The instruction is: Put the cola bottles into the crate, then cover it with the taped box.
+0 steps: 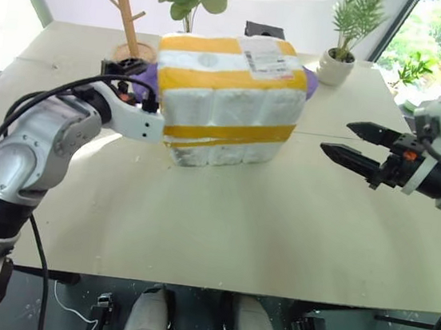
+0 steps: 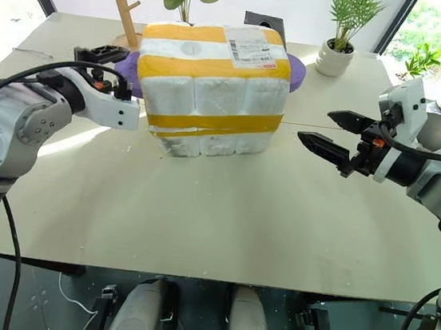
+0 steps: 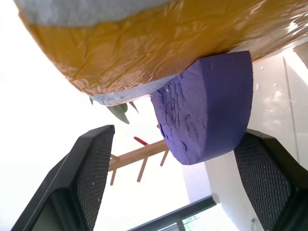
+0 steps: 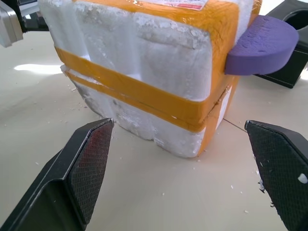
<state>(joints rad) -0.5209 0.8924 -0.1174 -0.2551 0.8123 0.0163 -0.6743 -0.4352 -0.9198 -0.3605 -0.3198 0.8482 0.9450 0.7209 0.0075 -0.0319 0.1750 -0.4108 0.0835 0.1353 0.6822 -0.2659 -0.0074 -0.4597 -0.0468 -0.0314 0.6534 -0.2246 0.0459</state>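
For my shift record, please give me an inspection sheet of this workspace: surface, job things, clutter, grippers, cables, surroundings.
Surface: beige table, with small white crumbs near the box.
Job's things: taped box stands on the table, shipping label on top; cola bottles and crate nothing seen.
Clutter: purple foam piece sticks out beside the box; wooden rack; two potted plants.
Grippers: left gripper open at the box's side, fingers around the purple piece; right gripper open, apart from the box.
Cables: black cable along the left arm.
Surroundings: windows, greenery outside.
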